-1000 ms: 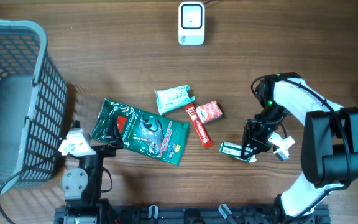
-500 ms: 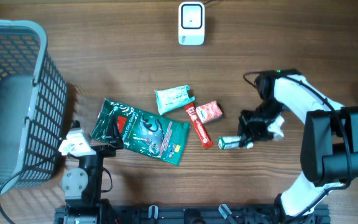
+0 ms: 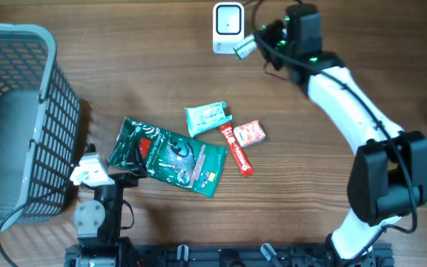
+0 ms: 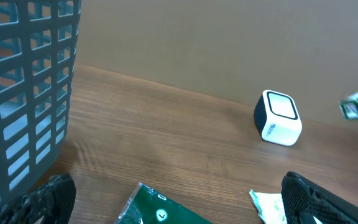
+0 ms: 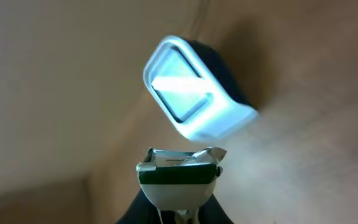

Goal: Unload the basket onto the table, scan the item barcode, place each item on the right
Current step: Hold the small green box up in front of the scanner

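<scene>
Green-and-white packet (image 5: 179, 174) clamped end-on in the right hand (image 5: 178, 211), held just in front of the window of the white scanner (image 5: 194, 93). If its barcode faces away or sits tilted, no read is likely; the narrow pinch could also let it slip onto the wooden bench (image 3: 124, 59).

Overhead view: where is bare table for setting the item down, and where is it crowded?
Bare wood lies between the basket and the scanner, and between the red stick packet and the right arm. Crowded: the centre, where the green bag, pale packet and red box cluster, and beside the scanner, where the right gripper holds the small item.
</scene>
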`<state>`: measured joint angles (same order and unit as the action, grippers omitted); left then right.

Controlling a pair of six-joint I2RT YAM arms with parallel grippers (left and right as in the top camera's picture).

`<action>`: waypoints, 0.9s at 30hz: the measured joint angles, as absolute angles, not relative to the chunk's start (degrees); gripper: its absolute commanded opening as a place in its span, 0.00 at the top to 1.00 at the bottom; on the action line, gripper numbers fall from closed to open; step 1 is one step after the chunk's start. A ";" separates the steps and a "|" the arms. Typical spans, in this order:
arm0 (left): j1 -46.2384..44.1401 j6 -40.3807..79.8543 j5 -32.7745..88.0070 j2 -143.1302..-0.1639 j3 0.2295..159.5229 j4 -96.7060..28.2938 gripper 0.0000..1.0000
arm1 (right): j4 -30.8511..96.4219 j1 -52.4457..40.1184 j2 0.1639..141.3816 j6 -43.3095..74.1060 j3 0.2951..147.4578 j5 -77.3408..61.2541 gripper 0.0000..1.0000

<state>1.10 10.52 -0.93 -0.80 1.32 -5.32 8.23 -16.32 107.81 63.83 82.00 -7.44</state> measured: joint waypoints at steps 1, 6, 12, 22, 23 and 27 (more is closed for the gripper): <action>1.10 10.52 -0.93 -0.80 1.32 -5.32 0.00 | 4.29 -17.82 107.94 63.81 81.91 -3.92 0.96; 1.10 10.52 -0.93 -0.78 1.32 -5.32 0.00 | -19.92 -20.75 113.89 59.92 82.32 1.34 0.96; 1.10 10.52 -0.93 -0.78 1.32 -5.37 0.00 | -43.35 -20.69 126.82 58.39 82.00 1.93 0.92; 1.10 10.52 -0.93 -0.80 1.32 -5.34 0.00 | -48.07 -19.55 137.80 54.85 88.33 -5.02 0.96; 1.10 10.52 -0.93 -0.80 1.32 -5.34 0.00 | -48.12 -19.42 137.80 53.74 89.08 -5.91 0.96; 1.10 10.52 -0.93 -0.80 1.32 -5.34 0.00 | -50.50 -18.22 137.80 50.00 91.15 -11.22 0.96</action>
<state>1.10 10.52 -0.93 -0.80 1.32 -5.34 -50.50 -18.22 137.80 50.00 91.15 -11.22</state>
